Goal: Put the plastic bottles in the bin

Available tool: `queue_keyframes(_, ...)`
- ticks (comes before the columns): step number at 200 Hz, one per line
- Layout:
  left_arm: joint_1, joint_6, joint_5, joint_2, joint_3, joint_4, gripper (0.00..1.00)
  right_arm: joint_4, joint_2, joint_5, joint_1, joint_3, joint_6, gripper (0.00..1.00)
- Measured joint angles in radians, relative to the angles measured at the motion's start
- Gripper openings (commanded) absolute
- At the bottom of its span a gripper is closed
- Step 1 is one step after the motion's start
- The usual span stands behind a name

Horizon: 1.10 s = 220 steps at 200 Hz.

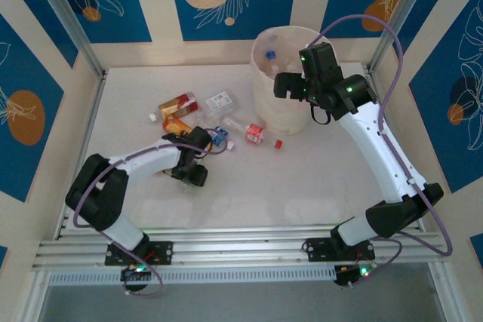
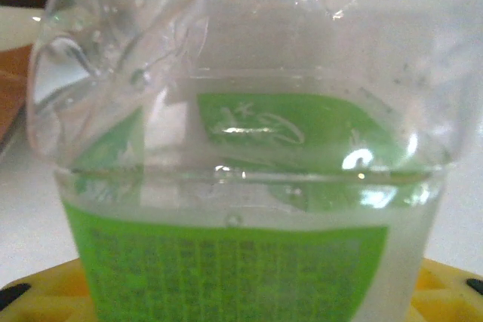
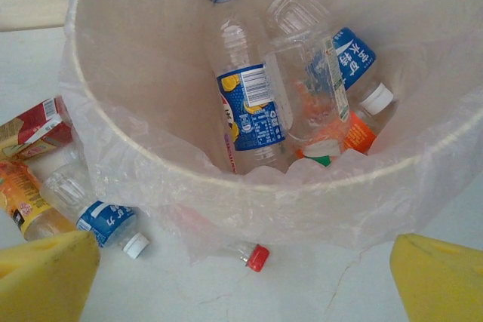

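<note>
- Plastic bottles [image 1: 179,105], small, clear and colour-labelled, lie scattered on the white table [image 1: 249,194] left of the round white bag-lined bin [image 1: 266,96].
- One clear green-labelled bottle [image 2: 226,262] sits between the left gripper's [image 1: 193,173] yellow fingers [image 2: 45,292], its long axis apparently crossing them. I cannot tell whether it is pinched.
- From there the bin lies to the right and farther from the arm bases.
- The right gripper [image 3: 241,280] hangs over the bin, spread wide and empty.
- The right wrist view looks into the bin at blue- and orange-labelled bottles, while the top view gives the gripper-to-bin layout.
</note>
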Motion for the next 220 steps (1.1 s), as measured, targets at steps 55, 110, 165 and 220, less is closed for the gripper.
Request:
queue_keyframes(55, -0.018, 0.003, 0.046, -0.203, 0.037, -0.007, 0.50, 0.015, -0.026, -0.042, 0.000, -0.024, 0.004, 0.99)
queue_keyframes(110, -0.021, 0.027, 0.140, -0.413, 0.032, 0.121, 0.45, 0.088, -0.074, -0.253, 0.000, -0.073, 0.008, 0.99)
queue_keyframes(165, -0.022, 0.057, 0.313, -0.486, -0.015, 0.393, 0.46, 0.234, -0.085, -0.613, -0.016, -0.163, 0.036, 0.91)
queue_keyframes(220, -0.022, 0.064, 0.469, -0.459, -0.010, 0.612, 0.46, 0.346, -0.084, -0.821, -0.005, -0.188, 0.060, 0.76)
